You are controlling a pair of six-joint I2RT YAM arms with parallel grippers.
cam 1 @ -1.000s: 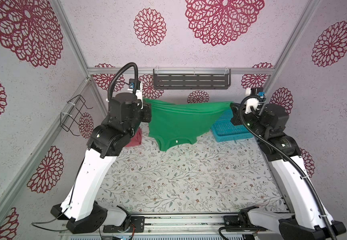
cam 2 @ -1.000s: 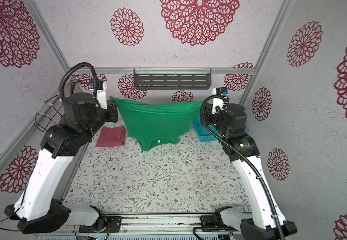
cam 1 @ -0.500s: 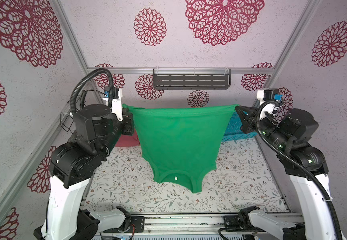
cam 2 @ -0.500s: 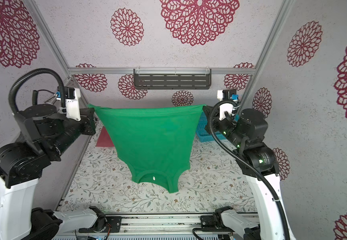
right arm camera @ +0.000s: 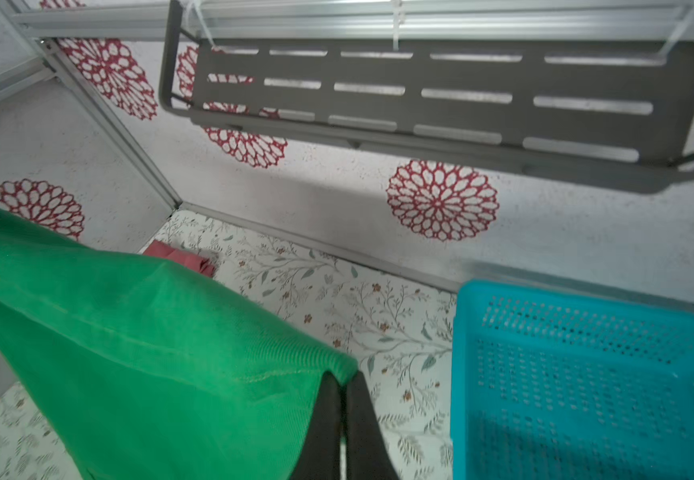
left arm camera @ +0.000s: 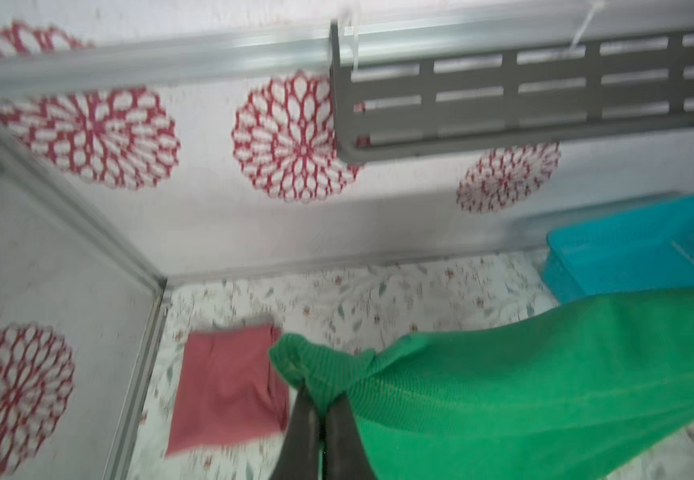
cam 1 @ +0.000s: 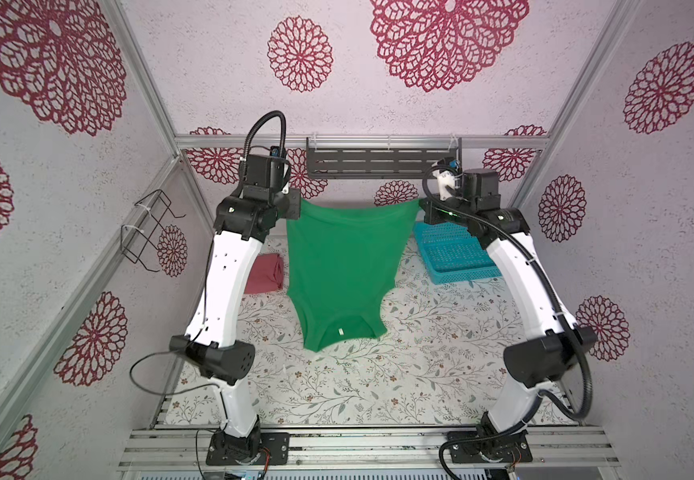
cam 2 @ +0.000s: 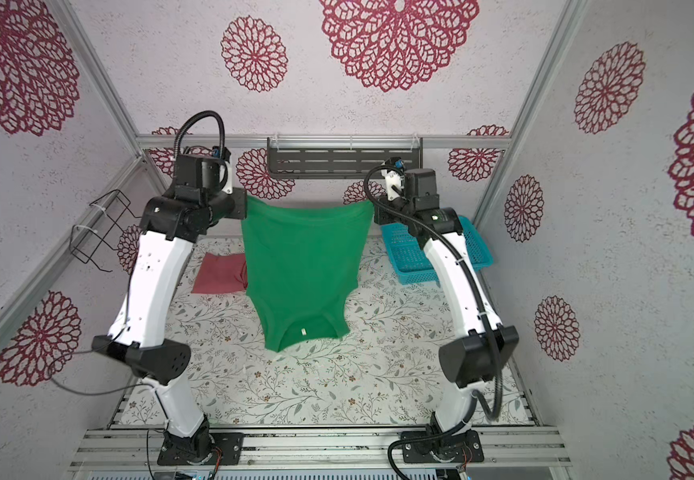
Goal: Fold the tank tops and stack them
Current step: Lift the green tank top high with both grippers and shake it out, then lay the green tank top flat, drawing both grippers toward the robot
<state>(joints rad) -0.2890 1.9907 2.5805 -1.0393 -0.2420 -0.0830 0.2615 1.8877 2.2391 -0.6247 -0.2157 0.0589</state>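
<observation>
Green tank top (cam 2: 301,266) hangs, covering one edge of pink tank top (cam 2: 218,276).

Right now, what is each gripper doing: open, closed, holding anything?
Left gripper: closed on one hem corner of the green tank top.
Right gripper: closed on its other hem corner.

Lighting was bright, even, diffuse; shadows were soft. Top views sharp, edges bowed. Left wrist view motion-blurred; right wrist sharper.
</observation>
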